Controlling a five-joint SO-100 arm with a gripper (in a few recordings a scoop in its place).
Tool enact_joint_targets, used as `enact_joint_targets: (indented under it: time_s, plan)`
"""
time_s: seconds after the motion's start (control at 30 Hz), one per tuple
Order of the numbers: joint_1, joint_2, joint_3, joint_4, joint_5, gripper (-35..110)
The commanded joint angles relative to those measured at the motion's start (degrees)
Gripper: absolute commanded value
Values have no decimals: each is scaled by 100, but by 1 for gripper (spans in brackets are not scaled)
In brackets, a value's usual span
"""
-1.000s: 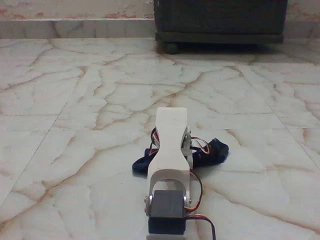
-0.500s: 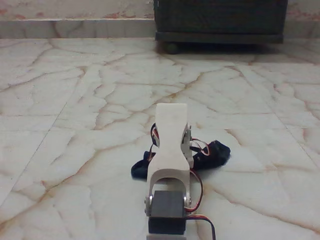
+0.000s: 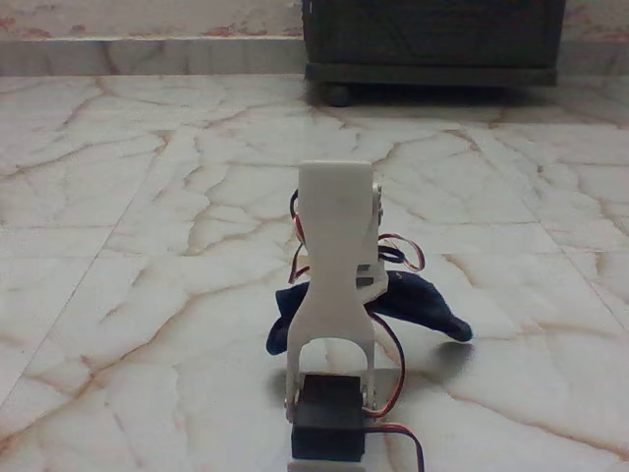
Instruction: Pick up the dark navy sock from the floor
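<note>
The dark navy sock [image 3: 423, 305] is draped across behind the white arm [image 3: 334, 265], poking out on both sides of it, with the longer end trailing right and a shorter bit showing at the left. It looks like it's hanging a little off the floor [image 3: 147, 246], though from this low angle I can't be sure. The gripper's hidden behind the arm link, so I can't tell how the jaws stand. Dark cabinet [image 3: 432, 39] sits at the floor's far edge.
</note>
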State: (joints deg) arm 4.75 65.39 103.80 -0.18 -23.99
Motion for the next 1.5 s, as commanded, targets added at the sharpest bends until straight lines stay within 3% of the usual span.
enact_joint_targets:
  time_s: [0.0, 0.33, 0.7, 0.83, 1.07, 1.27, 1.47]
  plan:
    - [70, 747, 466, -237, -220, 0]
    - [272, 3261, 3243, -1512, -1318, 0]
    - [316, 5643, 4588, -1617, -2162, 0]
    - [237, 6812, 5616, -1635, -2953, 0]
    - [229, 7339, 6609, -2575, -4570, 0]
    - [229, 7427, 7277, -3964, -5643, 0]
    - [158, 7427, 7277, -4069, -6732, 0]
